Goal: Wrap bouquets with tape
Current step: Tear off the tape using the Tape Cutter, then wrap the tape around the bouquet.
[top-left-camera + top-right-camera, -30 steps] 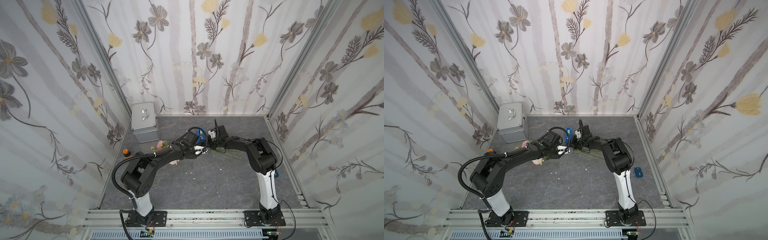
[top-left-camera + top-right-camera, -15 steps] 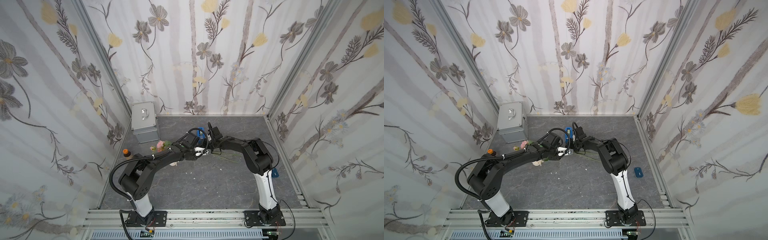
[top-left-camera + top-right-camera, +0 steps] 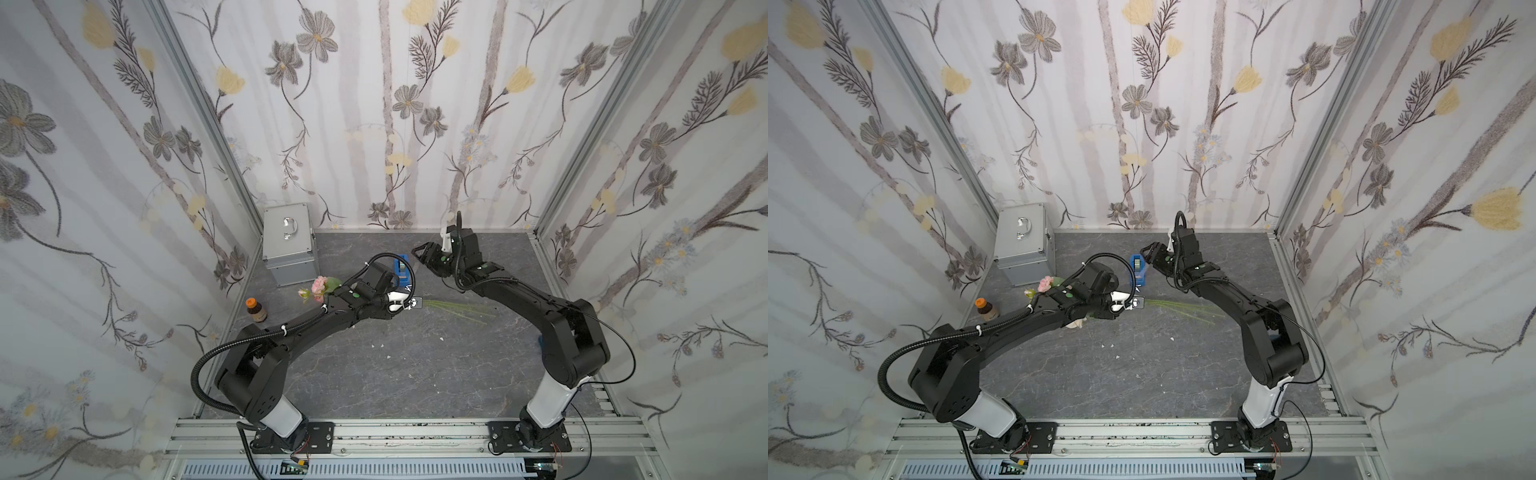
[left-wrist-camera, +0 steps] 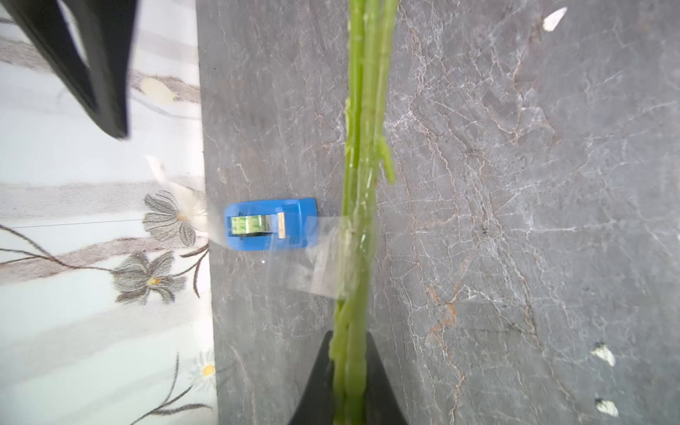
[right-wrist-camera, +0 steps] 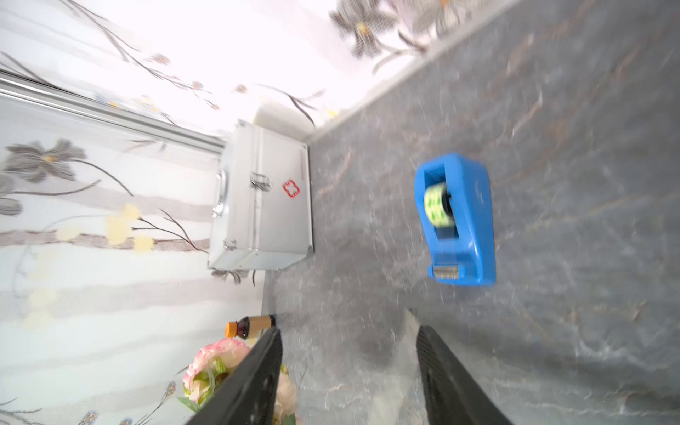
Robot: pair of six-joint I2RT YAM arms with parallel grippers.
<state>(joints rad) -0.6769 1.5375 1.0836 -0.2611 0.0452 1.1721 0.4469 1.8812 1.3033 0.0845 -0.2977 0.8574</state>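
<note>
The bouquet [image 3: 451,308] stretches over the middle of the tabletop [image 3: 395,374], with its blooms toward the silver case [image 3: 289,245] and its stems clamped in the left arm's jaws. Only the left wrist view shows a clear strip of tape [image 4: 323,265] around the stems [image 4: 362,165], with the blue dispenser [image 4: 270,224] just beyond them. The right arm's jaws stand apart and empty near the dispenser. That arm's blurred wrist view shows the greenish roll [image 5: 438,206] and the case's red cross [image 5: 290,189].
</note>
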